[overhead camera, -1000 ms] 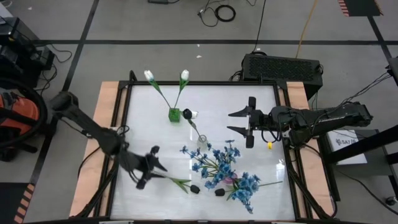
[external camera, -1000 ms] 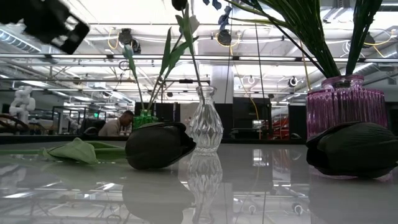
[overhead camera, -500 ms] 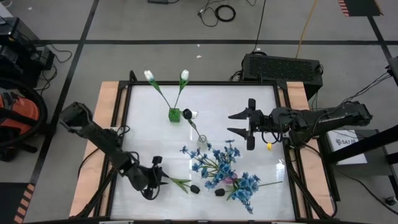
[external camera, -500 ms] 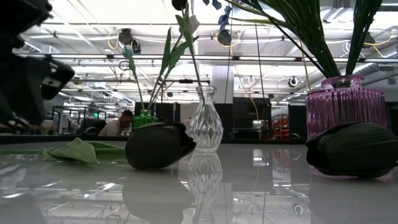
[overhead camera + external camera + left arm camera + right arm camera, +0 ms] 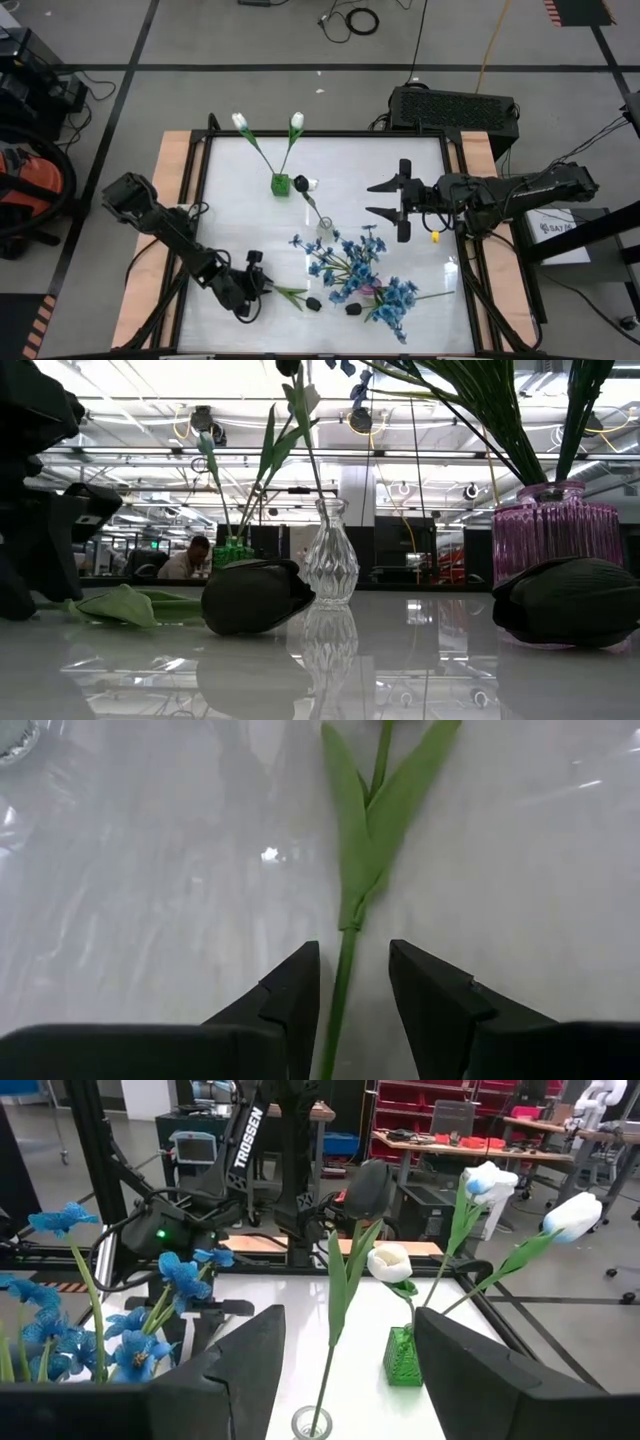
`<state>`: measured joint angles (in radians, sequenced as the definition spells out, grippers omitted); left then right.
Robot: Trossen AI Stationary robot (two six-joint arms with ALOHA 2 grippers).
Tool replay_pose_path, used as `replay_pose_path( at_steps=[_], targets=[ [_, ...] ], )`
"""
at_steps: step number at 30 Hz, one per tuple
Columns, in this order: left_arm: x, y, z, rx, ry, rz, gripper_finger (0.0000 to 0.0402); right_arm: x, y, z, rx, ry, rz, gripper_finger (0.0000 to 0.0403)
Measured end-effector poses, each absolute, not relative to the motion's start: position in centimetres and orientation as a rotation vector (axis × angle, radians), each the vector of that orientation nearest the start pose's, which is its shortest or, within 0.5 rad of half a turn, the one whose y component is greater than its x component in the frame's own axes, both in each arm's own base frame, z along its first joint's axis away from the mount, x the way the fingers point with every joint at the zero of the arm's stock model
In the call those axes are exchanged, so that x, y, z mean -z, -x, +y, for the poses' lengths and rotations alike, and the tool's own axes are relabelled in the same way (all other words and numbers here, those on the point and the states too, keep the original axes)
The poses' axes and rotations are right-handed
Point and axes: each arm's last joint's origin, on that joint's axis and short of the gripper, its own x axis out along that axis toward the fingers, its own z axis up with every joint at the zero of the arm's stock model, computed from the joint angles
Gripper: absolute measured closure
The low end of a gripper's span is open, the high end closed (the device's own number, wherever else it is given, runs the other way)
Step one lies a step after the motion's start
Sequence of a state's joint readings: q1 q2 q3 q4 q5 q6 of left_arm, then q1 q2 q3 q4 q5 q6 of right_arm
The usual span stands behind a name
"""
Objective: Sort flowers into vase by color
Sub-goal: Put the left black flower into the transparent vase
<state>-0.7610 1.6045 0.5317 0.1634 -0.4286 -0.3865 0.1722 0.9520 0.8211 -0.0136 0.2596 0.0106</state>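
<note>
High view: left end effector low at approx 7 o'clock on tabletop, fingers spread to either side of the stem end of a black tulip lying flat; not closed on it. Second black tulip lies near 6 o'clock, beside pink vase holding blue sprays. Green vase at 11 o'clock carries three white tulips. Clear vase near centre holds one stem w/ a black bloom. Right end effector at 3 o'clock, released, wide apart, nothing in it.

Low view: left arm dark at frame edge, by the green leaf. Black tulip head rests on tabletop, in front of the clear vase; contact cannot be told. Other black head in front of pink vase.

Left wrist view: stem runs between the two fingers, gap visible either side.

Right wrist view: fingers parted, empty; clear vase rim between them, farther off; green vase beyond.
</note>
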Motion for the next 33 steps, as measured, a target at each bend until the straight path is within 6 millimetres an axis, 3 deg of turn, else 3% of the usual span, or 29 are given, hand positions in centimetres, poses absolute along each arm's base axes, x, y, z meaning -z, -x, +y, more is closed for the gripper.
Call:
replay_pose_path(
  at_steps=[5, 12, 18, 25, 33],
  targets=[
    [-10.5, -19.8, -16.5, 0.153, -0.132, 0.805, 0.0290, -33.3, -21.1, 2.9, 0.088, 0.018, 0.132, 0.0188],
    [-10.5, -20.2, -16.3, 0.210, -0.082, 0.830, 0.0384, -33.3, -21.1, 2.9, 0.088, 0.018, 0.130, 0.0188],
    [-11.5, -20.3, -16.5, 0.233, -0.072, 0.818, 0.0392, -33.5, -21.1, 2.9, 0.088, 0.015, 0.116, 0.0188],
    [-17.1, -19.4, -17.6, 0.457, 0.027, 0.702, 0.0398, -33.6, -21.1, 2.9, 0.088, 0.015, 0.100, 0.0188],
    [-25.5, -19.1, -18.5, 0.588, -0.075, 0.136, 0.0400, -34.0, -21.1, 2.9, 0.088, -0.018, 0.057, 0.0188]
  ],
)
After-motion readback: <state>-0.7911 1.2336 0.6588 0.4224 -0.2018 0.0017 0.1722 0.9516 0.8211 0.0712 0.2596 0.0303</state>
